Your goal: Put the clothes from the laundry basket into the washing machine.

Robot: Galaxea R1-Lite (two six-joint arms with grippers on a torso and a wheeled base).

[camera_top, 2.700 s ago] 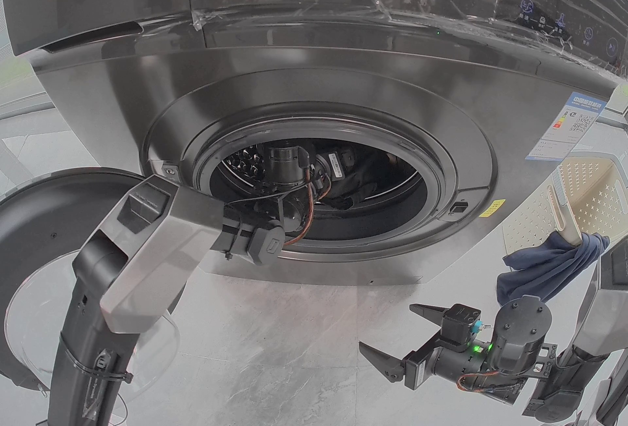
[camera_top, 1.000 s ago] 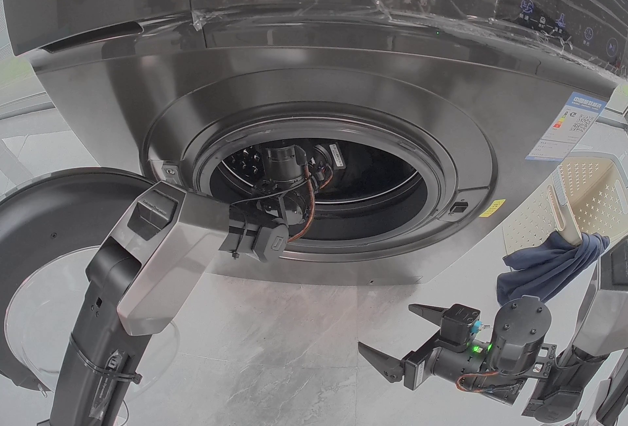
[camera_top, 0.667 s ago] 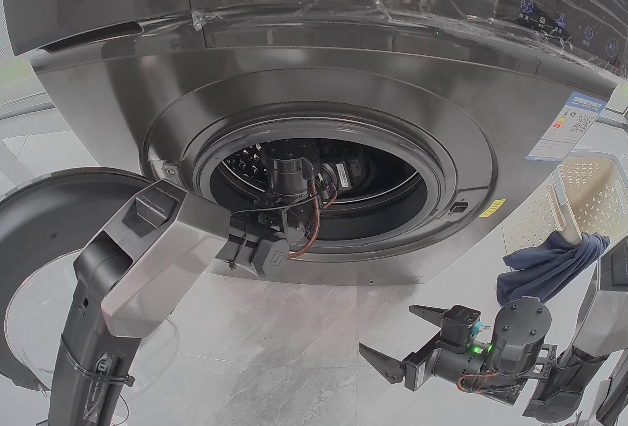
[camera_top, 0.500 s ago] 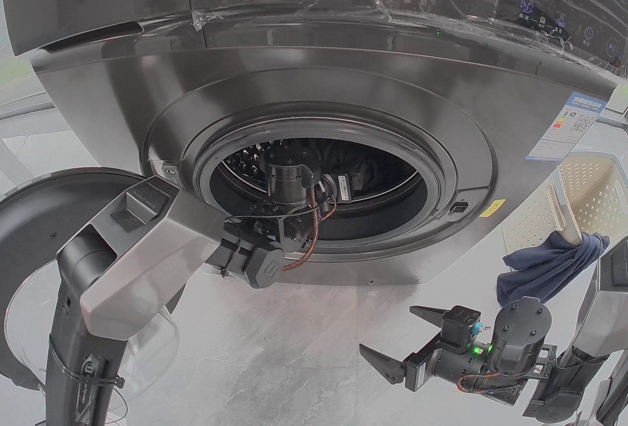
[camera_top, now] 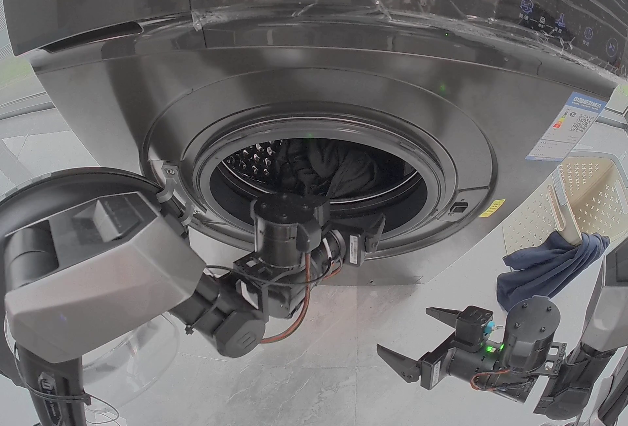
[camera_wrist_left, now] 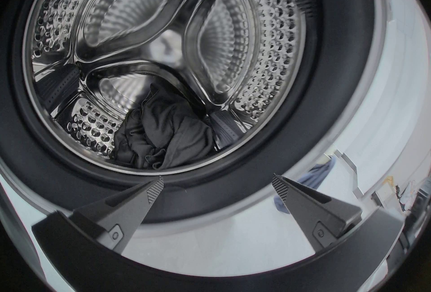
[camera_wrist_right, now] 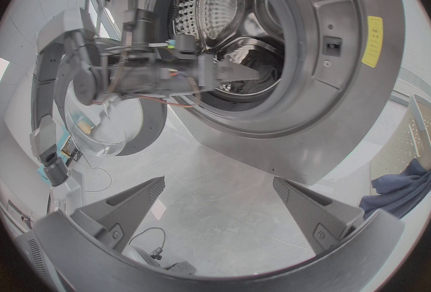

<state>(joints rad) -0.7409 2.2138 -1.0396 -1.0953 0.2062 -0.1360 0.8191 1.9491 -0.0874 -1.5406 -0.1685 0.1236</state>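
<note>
Steel-grey, the front-loading washing machine [camera_top: 392, 93] faces the head camera, its round glass door [camera_top: 59, 182] swung open at nine o'clock. Inside the perforated steel drum [camera_top: 252, 159] lies a crumpled black garment [camera_top: 327, 167]. The left gripper [camera_top: 366, 236] hangs just outside the opening's rim at six o'clock. At five o'clock the right gripper [camera_top: 407, 330] hovers over the grey marbled floor [camera_top: 314, 349], jaws spread and empty. At three o'clock stands a cream perforated plastic laundry basket [camera_top: 592, 192], a dark blue cloth [camera_top: 549, 267] draped over its rim.

Seen from the left wrist, the left jaws stand wide apart, holding nothing. The black garment rests on the drum's bottom beyond them.

Seen from the right wrist, the spread jaws frame the floor. A yellow sticker [camera_wrist_right: 373, 41] sits on the machine's front beside the latch slot.
</note>
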